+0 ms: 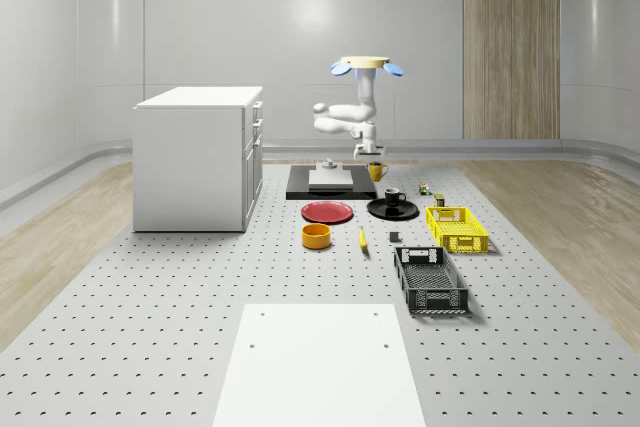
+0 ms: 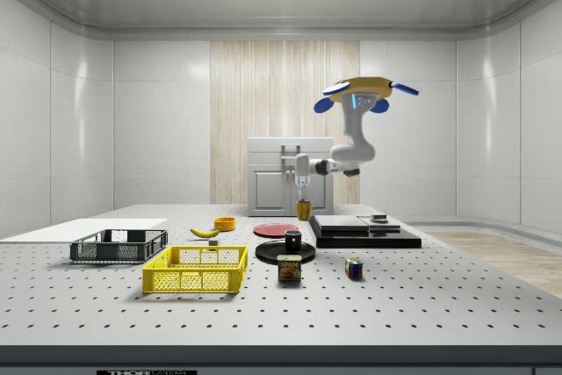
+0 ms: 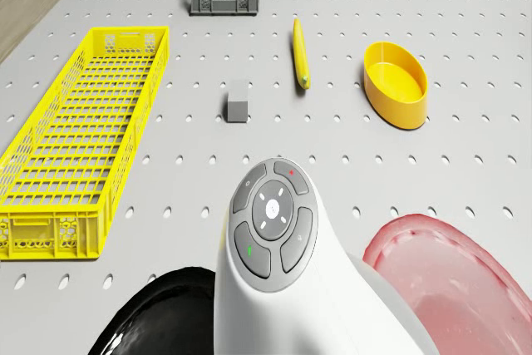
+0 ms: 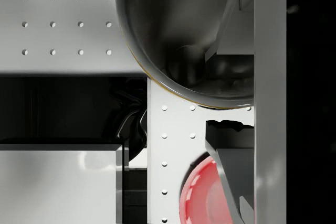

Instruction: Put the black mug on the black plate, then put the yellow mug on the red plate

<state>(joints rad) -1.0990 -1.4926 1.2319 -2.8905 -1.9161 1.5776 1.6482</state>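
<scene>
Yellow mug [image 1: 376, 171] is off the bench [image 1: 150, 347], hanging in the gripper [image 1: 370, 157] just above and behind the black plate [image 1: 393, 210], close to the front corner of the black platform [image 1: 330, 187]. In side view the mug [image 2: 304, 210] sits upright under the gripper [image 2: 302, 192]; in wrist view its rim and dark inside [image 4: 178, 35] lie right up against a finger [image 4: 270, 98], so the gripper is closed on the mug's wall.

Black mug [image 1: 394, 197] already stands on the black plate, upright, approx. centred. Red plate [image 1: 328, 212] lies bare just beside the black plate, on the side toward the white cabinet [image 1: 198, 157].

Drone [image 1: 366, 65] hovers high over the platform's rear/right part, arm [image 1: 345, 117] folded down and fwd toward the black plate.

Around the black plate: yellow bowl [image 1: 317, 236] in front of the red plate, banana [image 1: 362, 238] next to the bowl, small grey block [image 1: 395, 238] in front of the black plate. Yellow crate [image 1: 457, 228] on the plate's far side from the cabinet, black crate [image 1: 430, 280] further fwd. Spam can [image 2: 289, 268] and colour cube [image 2: 353, 268] sit near the plate. White sheet [image 1: 318, 367] at the bench's front.
</scene>
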